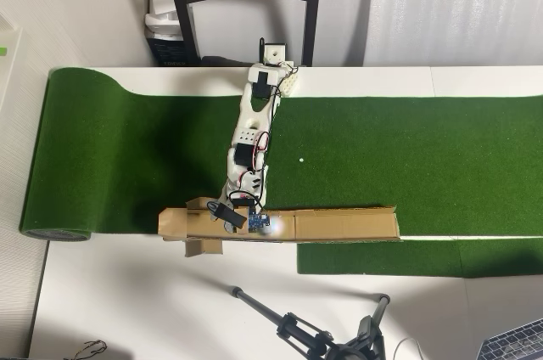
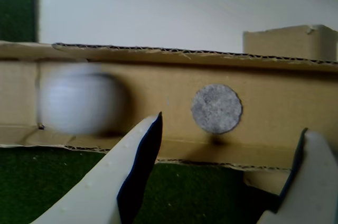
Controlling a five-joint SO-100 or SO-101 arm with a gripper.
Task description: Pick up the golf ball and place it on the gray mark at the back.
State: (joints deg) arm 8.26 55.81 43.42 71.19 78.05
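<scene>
**Count of what's on the table**

One robot arm with one gripper — two fingers showing in the wrist view, spread apart. One golf ball, blurred, and one gray mark, both on one cardboard strip. Green turf: one long mat with a rolled end, plus one narrower piece beside it. One tiny white dot on the turf. One dark chair and one black tripod — each at a table edge.
</scene>
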